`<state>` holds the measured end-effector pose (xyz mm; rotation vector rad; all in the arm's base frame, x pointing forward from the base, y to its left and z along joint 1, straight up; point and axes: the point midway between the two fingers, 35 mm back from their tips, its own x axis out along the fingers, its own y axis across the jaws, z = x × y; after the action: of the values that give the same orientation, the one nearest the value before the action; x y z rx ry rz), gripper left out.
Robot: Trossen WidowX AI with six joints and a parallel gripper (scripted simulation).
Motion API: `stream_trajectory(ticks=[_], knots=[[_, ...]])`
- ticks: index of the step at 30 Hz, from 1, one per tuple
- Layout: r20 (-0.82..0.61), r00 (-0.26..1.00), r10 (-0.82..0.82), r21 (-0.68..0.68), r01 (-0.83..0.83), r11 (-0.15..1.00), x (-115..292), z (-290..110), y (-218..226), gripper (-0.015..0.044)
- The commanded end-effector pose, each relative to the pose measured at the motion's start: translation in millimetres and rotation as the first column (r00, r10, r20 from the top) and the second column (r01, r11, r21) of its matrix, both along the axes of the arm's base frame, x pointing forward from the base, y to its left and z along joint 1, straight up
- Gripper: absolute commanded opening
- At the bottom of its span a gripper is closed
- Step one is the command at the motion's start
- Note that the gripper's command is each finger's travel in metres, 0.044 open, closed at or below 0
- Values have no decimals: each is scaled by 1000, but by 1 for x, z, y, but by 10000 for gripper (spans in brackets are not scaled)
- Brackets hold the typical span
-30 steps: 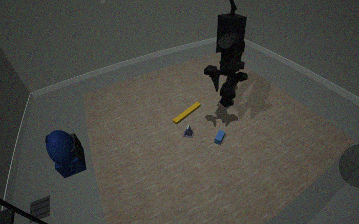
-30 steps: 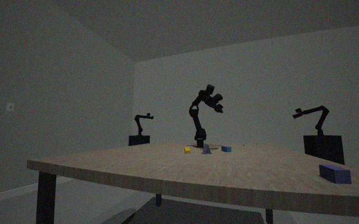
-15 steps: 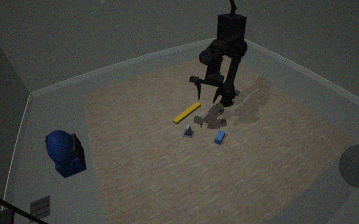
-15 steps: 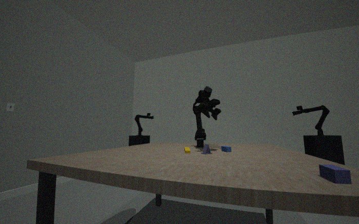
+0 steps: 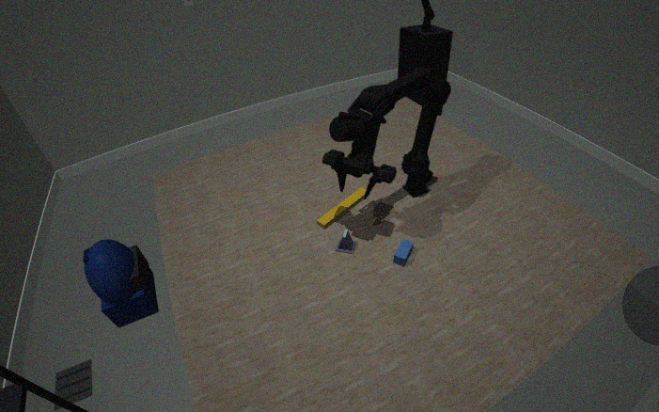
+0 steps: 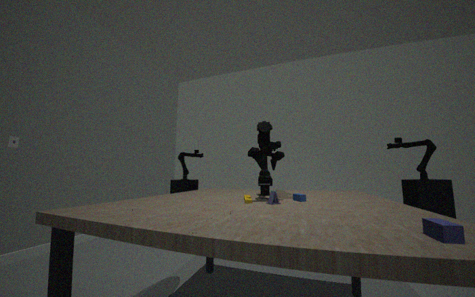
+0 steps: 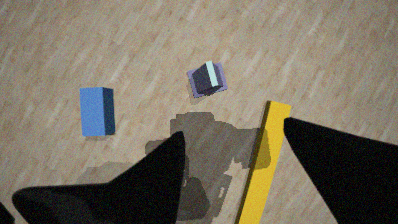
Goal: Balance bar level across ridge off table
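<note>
The yellow bar point(image 5: 329, 218) point(image 6: 248, 199) point(image 7: 262, 180) lies flat on the table point(image 5: 270, 317) point(image 6: 194, 218). The ridge point(image 5: 346, 243) point(image 6: 273, 199) point(image 7: 201, 81) is a small purple-grey wedge with a pale narrow top; it stands apart from the bar, with nothing on it. My gripper point(image 5: 353, 194) point(image 6: 268, 169) point(image 7: 233, 131) is open and empty, pointing down above the table. In the wrist view the bar passes between the fingers, close to the right fingertip, and its near end is cut off by the frame's lower edge.
A blue block point(image 5: 403, 252) point(image 6: 299, 197) point(image 7: 93, 112) lies beside the ridge, on the side away from the bar. A purple block point(image 6: 442, 231) sits near the table's edge in the exterior view. Two other arms stand on boxes beyond the table.
</note>
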<state>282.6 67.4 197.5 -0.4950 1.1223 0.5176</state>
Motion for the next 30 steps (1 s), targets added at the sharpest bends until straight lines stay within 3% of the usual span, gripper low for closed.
stream_trajectory(ticks=[1,19,30], knots=[[-56,996,-65,-21,64,998,5,-14,-16,315],[-307,880,-361,-128,338,932,9,-76,-99,315],[-316,873,-371,-132,347,929,10,-114,-103,315]])
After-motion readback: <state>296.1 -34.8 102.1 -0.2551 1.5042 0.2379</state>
